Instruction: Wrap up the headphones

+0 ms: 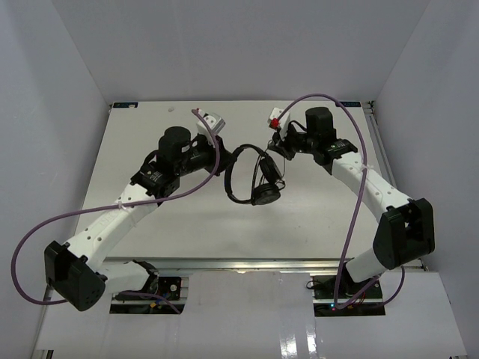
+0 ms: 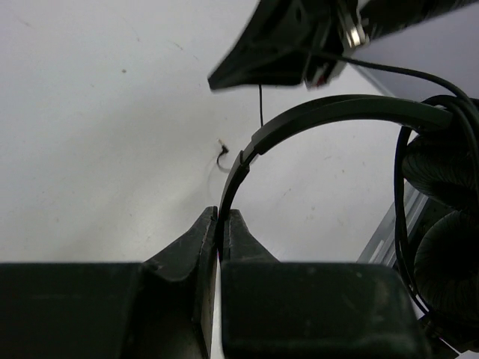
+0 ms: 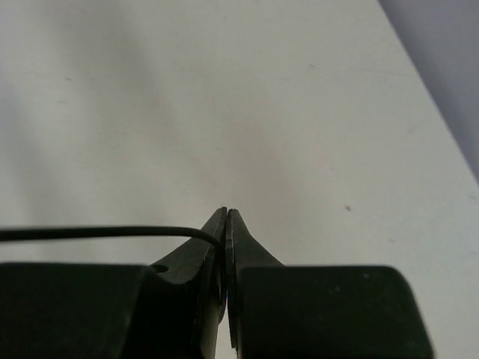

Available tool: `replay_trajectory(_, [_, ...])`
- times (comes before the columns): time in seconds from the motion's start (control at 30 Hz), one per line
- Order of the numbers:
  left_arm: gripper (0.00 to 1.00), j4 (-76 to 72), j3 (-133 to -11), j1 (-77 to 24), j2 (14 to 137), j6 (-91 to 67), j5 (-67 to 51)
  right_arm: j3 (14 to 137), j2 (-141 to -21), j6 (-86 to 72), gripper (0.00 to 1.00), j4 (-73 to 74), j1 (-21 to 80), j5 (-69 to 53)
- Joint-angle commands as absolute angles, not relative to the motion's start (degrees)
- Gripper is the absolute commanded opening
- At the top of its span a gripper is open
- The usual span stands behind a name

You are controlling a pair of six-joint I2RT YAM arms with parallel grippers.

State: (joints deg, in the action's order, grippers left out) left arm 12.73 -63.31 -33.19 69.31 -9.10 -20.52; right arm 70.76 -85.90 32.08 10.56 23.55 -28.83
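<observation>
Two thin pinches are carrying everything right now: left gripper [image 2: 223, 218] is clamping, jaws nearly closed, on the thin arched black headband [image 2: 337, 112] of the small black on-ear headphones [image 1: 265, 194]. The right gripper [image 3: 226, 218] is pinching the long thin black cord [image 3: 97, 233] just back from its fingertips. Headphones are hanging over the middle of the white table [image 1: 322, 217], looking lifted clear of it, with the round padded ear cups [image 2: 441, 176] dangling just right of the table's centre.

Risks as I'm reading it:
- Cord is sitting just back from the tip of the right jaws. Any tension while looping and it's slipping out, and the wrap is coming undone.
- Headband is being gripped edge-on. Cup weight is levering on it, so the band may start twisting or sliding in the left jaws once the cord gets pulled.
- Pulling too hard is straining the cord where it's entering a cup.
- One strand is drooping below the right gripper toward the table and could be snagging a finger mid-loop.
</observation>
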Motion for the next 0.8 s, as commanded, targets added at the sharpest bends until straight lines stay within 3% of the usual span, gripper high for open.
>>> replay_trajectory(0.0, [0.00, 4.4, -71.2, -33.1, 67.3, -17.8, -12.2, 67.8, -87.5, 14.9, 0.08, 3.3, 21.6, -54.5])
replay_trajectory(0.07, [0.00, 3.0, -73.2, -33.1, 68.7, -19.3, -6.0, 65.2, -89.3, 7.9, 0.08, -5.0, 21.4, -63.9])
replay_trajectory(0.13, [0.00, 0.9, -76.4, -33.1, 70.4, -20.6, -0.7, 60.5, -90.8, -13.9, 0.08, -23.0, 21.6, -69.9])
replay_trajectory(0.37, [0.00, -1.1, -82.2, -33.0, 75.5, -21.3, 15.1, 52.9, -99.1, -66.6, 0.11, -87.3, 23.7, -72.6])
replay_trajectory(0.47, [0.00, -0.5, -84.3, -32.5, 77.8, -21.3, 17.6, 53.7, -101.1, -72.4, 0.12, -96.4, 24.1, -71.7])
replay_trajectory(0.6, [0.00, 1.0, -87.0, -31.2, 80.5, -21.2, 21.3, 51.5, -98.4, -70.4, 0.11, -95.2, 24.9, -70.9])
replay_trajectory(0.77, [0.00, 4.6, -89.9, -26.2, 84.3, -22.3, 21.6, 45.9, -90.5, -55.2, 0.10, -81.1, 25.9, -70.6])
